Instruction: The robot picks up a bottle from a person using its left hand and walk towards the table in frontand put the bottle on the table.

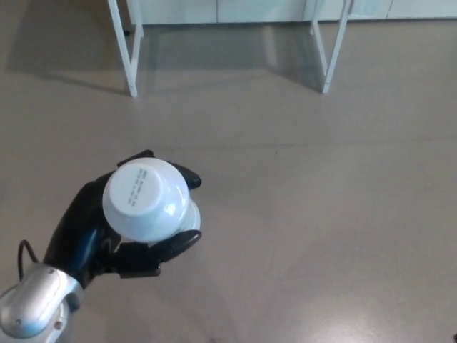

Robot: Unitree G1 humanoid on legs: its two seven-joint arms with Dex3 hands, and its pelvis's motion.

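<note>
A white bottle (148, 200) shows end-on in the head view, its round base with small printed text facing the camera. My left hand (100, 232) is shut on it, black fingers wrapped around its sides at the lower left of the picture. The silver forearm (32, 304) comes in from the bottom left corner. The table's white legs (128, 50) stand on the floor at the top of the picture, and its top is out of sight. My right hand does not show.
A second white table leg (332, 50) stands at the upper right. White cabinet fronts (235, 10) run along the top edge behind the legs. Beige floor (307, 214) stretches between me and the legs.
</note>
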